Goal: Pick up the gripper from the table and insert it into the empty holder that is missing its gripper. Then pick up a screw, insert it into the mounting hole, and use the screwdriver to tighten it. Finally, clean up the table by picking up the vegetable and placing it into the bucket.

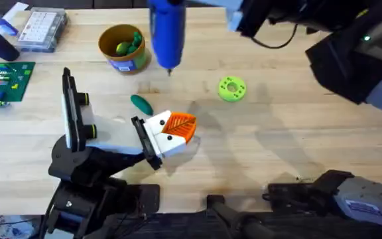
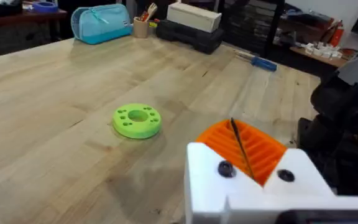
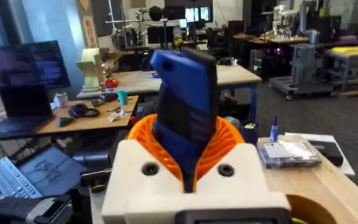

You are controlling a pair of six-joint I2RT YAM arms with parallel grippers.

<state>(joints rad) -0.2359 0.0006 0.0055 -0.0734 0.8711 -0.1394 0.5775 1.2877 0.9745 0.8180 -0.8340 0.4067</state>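
Left arm (image 1: 85, 166): black links and base, white end link, lime-green accents.
Left gripper (image 1: 178, 127): white block, two dark screw holes, orange ribbed pads.
Right arm (image 1: 350, 53): black housing, green light, black cable.

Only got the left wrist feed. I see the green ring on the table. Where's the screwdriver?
Observer: The blue screwdriver is clamped in the right hand, up off the table with its tip pointing down.
Operator: Vegetable binned?
Observer: No. The dark green vegetable lies on the table, left of the ring.
Operator: Bucket?
Observer: The bucket stands upright near the table's far edge, beyond the vegetable, with green pieces inside.
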